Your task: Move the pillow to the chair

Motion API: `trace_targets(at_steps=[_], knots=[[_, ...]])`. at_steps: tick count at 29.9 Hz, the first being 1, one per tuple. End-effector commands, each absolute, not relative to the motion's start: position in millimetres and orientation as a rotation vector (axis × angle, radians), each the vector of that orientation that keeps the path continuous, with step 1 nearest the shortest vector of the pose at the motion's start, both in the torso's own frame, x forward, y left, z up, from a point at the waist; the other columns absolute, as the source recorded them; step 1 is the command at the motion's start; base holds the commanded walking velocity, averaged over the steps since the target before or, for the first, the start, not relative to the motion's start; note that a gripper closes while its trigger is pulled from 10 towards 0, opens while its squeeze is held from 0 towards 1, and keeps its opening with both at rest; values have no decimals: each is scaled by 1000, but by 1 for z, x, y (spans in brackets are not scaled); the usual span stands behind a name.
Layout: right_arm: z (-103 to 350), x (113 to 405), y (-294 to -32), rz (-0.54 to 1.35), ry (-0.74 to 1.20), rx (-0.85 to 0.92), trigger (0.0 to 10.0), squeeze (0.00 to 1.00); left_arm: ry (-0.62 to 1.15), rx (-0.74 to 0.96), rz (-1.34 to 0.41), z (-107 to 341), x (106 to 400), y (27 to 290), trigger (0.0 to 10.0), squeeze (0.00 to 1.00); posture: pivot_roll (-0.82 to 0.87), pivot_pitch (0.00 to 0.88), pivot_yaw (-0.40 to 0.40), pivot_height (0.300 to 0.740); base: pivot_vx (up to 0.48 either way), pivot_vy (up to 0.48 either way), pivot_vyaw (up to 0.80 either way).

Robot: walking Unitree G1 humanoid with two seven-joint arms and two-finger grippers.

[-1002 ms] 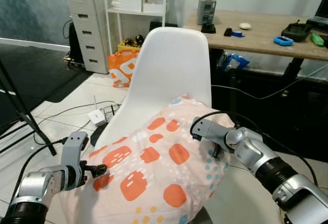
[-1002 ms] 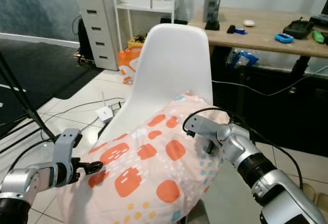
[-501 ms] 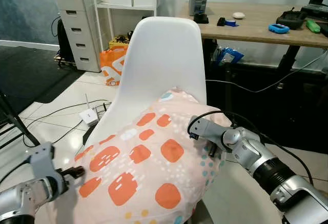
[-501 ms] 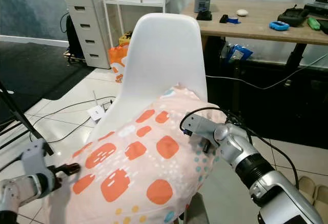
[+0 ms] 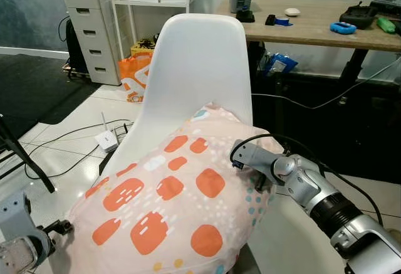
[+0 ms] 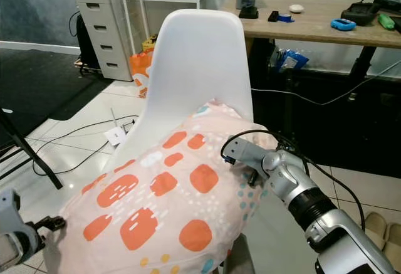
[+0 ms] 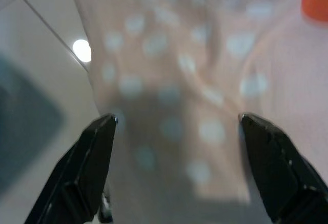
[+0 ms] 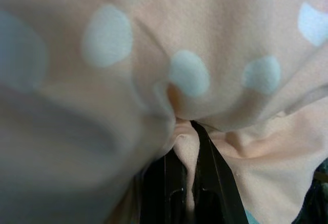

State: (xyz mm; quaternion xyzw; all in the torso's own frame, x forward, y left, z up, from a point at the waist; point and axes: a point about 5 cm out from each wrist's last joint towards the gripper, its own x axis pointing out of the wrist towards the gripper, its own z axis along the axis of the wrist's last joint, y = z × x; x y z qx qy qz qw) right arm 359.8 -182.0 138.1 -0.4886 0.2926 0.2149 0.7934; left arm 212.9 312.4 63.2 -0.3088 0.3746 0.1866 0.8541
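- Here the pillow [image 5: 182,205], pale peach with orange squares and small blue dots, lies across the seat of the white chair [image 5: 199,67], its far corner resting against the lower part of the chair's backrest.
- The pillow's near end bulges out past the seat's front edge.
- The right gripper [image 8: 187,180] is at the pillow's right edge, its two black fingers [image 8: 210,172] pressed together on a fold of the peach fabric.
- The left gripper [image 7: 174,131] is just off the pillow's near left corner, its fingers [image 7: 89,157] spread wide with nothing between them, pointing at the dotted cloth.
- Behind the chair stand a white drawer unit [image 5: 91,23] and a wooden desk [image 5: 313,26], and cables [image 5: 69,142] trail over the tiled floor [image 5: 75,123].
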Motion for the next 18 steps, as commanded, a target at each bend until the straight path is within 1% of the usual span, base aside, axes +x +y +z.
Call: trace_targets(at_steps=[1,6,7,8,10,12,15,16,18], knots=[[136,359,-177,476,620,-1048,10000,0,803,-732,323,63,208,306,10000,0,-162,40,8,435,0,0,0],[138,359,-179,467,619,-1047,10000,0,832,-777,253,63,200,301,10000,0,-161,40,8,425,0,0,0],[138,360,-180,461,616,-1046,10000,0,848,-799,216,62,196,295,10000,0,-161,36,8,420,0,0,0],[138,360,-180,461,616,-1046,10000,0,848,-799,216,62,196,295,10000,0,-161,36,8,420,0,0,0],[141,361,-180,451,606,-1043,10000,0,868,-861,142,59,194,279,10000,0,-162,31,7,410,0,0,0],[141,361,-180,451,606,-1043,10000,0,868,-861,142,59,194,279,10000,0,-162,31,7,410,0,0,0],[146,363,-179,441,583,-1032,10000,0,914,-939,40,47,197,244,10000,0,-165,26,1,395,0,0,0],[146,363,-179,441,583,-1032,10000,0,914,-939,40,47,197,244,10000,0,-165,26,1,395,0,0,0],[149,365,-178,436,570,-1028,10000,0,927,-967,-11,43,204,222,10000,0,-166,23,-1,385,0,0,0]])
